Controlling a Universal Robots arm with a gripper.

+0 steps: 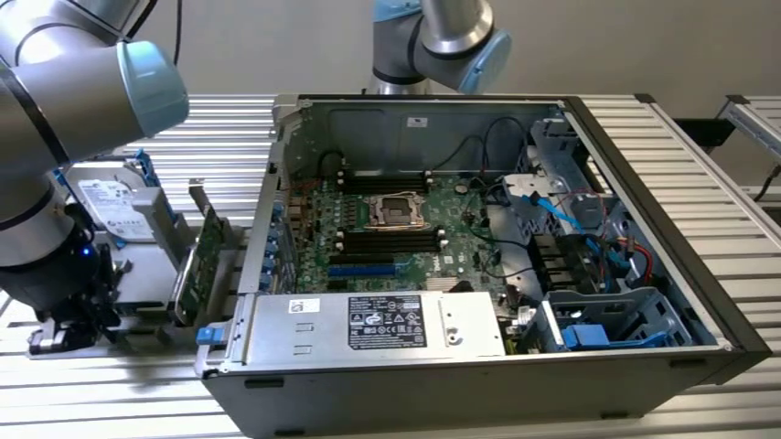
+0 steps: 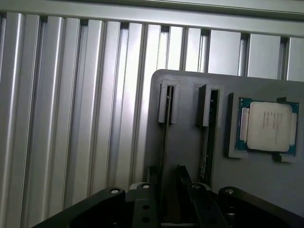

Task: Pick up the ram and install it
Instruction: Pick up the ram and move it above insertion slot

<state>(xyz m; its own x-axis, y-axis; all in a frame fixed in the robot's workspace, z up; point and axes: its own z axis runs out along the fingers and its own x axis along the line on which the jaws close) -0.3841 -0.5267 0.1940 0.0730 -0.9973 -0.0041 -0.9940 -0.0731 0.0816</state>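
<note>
The end effector point(image 2: 167, 175) hangs low over a gray holder point(image 2: 186, 109) on the ribbed table point(image 2: 71, 118), next to the open computer case point(image 1: 427, 402). Its two fingers are apart, one on each side of the ram point(image 2: 164, 137). The ram stands on its thin edge in a slot of the holder. A silver chip point(image 2: 268, 126) sits near it

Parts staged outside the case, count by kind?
Ram sticks: 2
Processor: 1
Hard drive: 1
Expansion card: 1
Total: 5
</note>
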